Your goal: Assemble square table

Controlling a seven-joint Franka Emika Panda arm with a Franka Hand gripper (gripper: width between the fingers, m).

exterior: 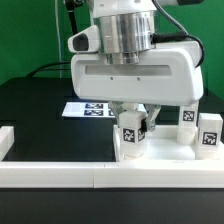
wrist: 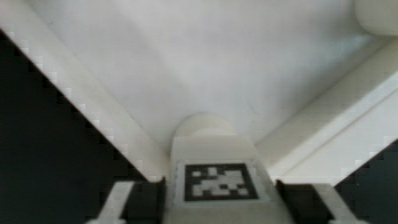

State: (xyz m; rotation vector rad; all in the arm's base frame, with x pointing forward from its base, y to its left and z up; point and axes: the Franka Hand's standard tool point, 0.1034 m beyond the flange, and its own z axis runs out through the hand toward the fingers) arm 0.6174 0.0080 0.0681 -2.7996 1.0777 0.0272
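A: Where was the gripper?

B: Down over one white leg with a black-and-white tag. The leg stood between the fingers, upright on the square panel.

A: Pinching it?

B: Yes. Fingers sat close on either side of the leg, holding it.

A: Other legs?

B: Two more stood apart from the fingers, toward the exterior view's right. The marker board lay on the black table beyond the fingers, the border rail in front.
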